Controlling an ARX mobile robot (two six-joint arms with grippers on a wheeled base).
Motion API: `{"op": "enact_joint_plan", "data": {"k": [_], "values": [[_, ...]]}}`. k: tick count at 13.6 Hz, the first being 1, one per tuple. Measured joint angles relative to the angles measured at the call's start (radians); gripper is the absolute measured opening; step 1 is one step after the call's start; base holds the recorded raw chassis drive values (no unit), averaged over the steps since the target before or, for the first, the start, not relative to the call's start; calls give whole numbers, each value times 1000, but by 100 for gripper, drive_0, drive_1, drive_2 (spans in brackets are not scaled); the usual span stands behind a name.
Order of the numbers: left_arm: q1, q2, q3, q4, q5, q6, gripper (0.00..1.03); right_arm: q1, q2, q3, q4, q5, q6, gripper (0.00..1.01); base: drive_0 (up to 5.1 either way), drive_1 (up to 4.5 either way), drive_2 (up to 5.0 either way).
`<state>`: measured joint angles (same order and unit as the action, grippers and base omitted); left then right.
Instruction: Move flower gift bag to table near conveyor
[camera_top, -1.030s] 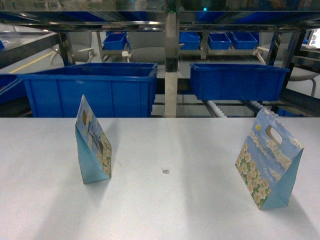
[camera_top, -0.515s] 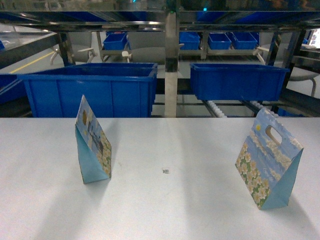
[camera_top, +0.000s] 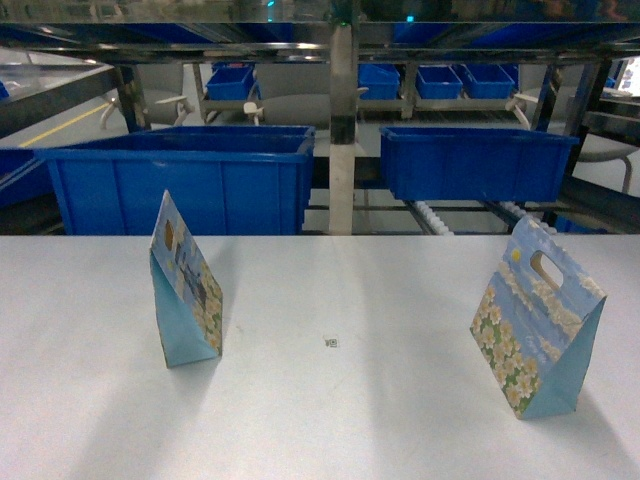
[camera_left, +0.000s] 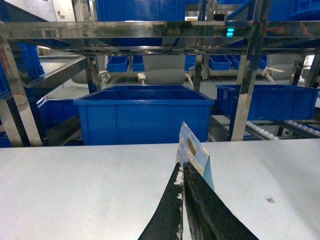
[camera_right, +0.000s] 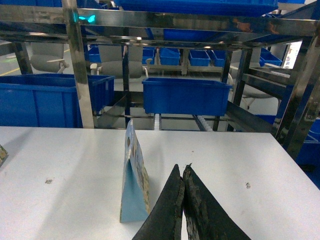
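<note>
Two gift bags unmoved, table unchanged

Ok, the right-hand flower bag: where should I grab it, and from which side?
Probably grip the flower bag by its flattened top ridge at the handle cutout, coming from above. It stands upright and tapers to a thin edge there, while the base is wide.

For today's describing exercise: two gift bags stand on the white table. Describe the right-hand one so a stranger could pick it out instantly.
Start at the white table in front of the steel conveyor holding blue bins. Near the table's right edge stands a gift bag. Unlike the left gift bag, which stands nearly edge-on, it shows its broad face: white flowers, sky, and an oval handle cutout.
</note>
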<state>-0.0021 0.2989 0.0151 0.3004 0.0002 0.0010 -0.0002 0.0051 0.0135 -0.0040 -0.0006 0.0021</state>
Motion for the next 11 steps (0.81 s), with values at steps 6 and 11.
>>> {"op": "enact_joint_plan", "data": {"k": [6,11], "values": [[0,-289,0,-305,0,-1,2,0,0,0,0,0,0,2,0,0,0],[0,-289,0,-304,0,-1,3,0,0,0,0,0,-1,13,0,0,0]]}}
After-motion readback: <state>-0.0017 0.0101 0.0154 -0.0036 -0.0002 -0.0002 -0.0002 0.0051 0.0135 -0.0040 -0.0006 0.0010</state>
